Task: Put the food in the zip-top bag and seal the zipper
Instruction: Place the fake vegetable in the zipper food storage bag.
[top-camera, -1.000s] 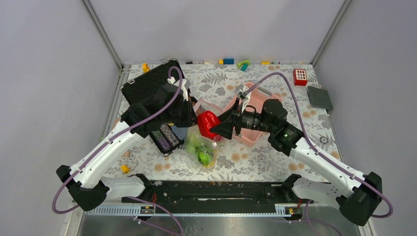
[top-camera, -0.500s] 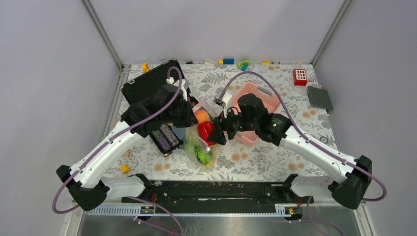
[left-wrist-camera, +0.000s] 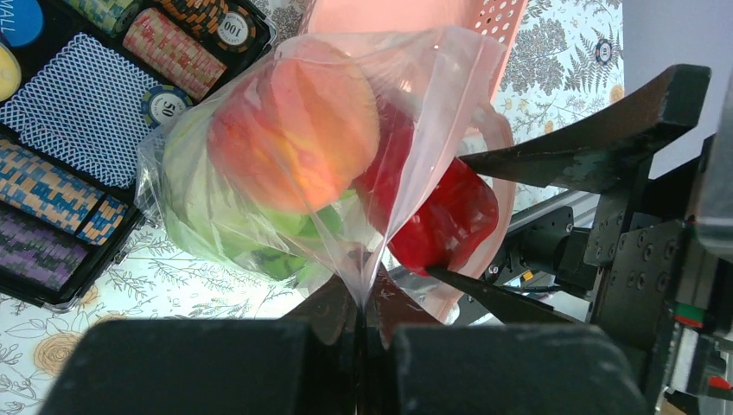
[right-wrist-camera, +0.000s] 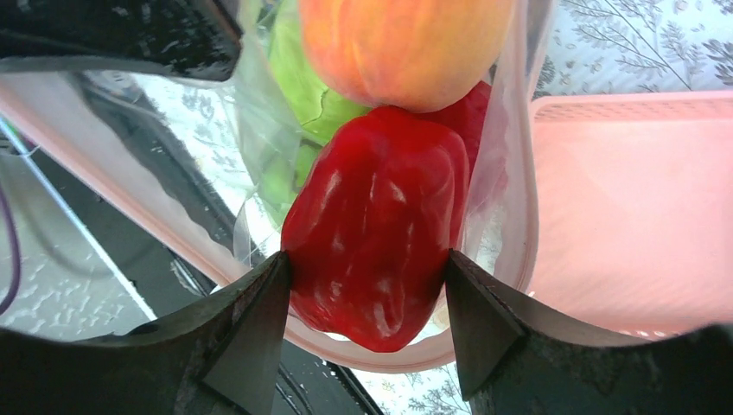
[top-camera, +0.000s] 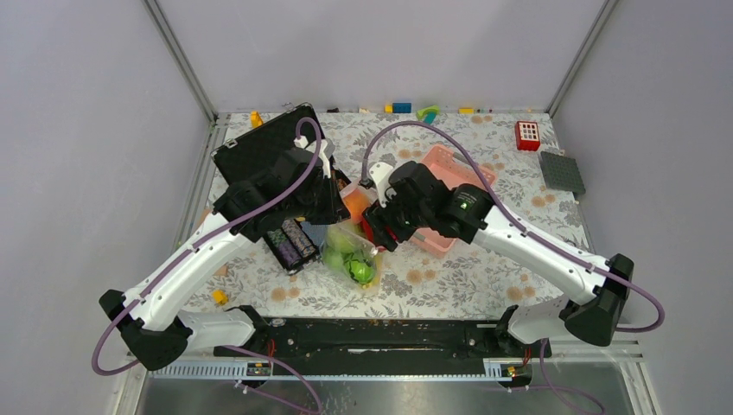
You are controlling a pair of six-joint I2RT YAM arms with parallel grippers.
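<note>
Bag (top-camera: 350, 257) between chip tray (top-camera: 290, 245) and basket (top-camera: 451, 166)

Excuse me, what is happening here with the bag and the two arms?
The left hand, shut, pinches the edge of the bag and holds it up. The right hand grips a red fruit at the bag's mouth. An orange fruit and green fruits are already inside. The bag is not sealed.

Top camera looks down; both close wrist cameras share the bag (left-wrist-camera: 436, 95).
</note>
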